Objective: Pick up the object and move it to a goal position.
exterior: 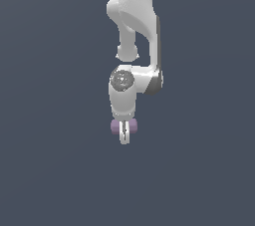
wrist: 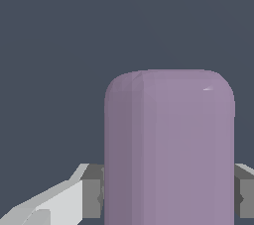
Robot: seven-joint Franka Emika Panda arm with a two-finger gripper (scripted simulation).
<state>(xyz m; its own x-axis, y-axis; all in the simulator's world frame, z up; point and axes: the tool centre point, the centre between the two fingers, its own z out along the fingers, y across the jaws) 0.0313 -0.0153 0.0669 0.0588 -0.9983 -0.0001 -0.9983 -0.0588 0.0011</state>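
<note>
The object [wrist: 168, 149] is a pale purple block with rounded edges, and it fills much of the wrist view between two grey pads [wrist: 92, 192]. In the exterior view the object [exterior: 115, 126] sticks out on both sides of the white fingers under the arm's hand. My gripper [exterior: 124, 133] is shut on it, one finger in front hiding the block's middle. Whether the block rests on the floor or hangs above it, I cannot tell.
Only a plain dark grey-blue surface [exterior: 50, 160] surrounds the arm in both views. The white arm [exterior: 137, 26] comes down from the top of the exterior view.
</note>
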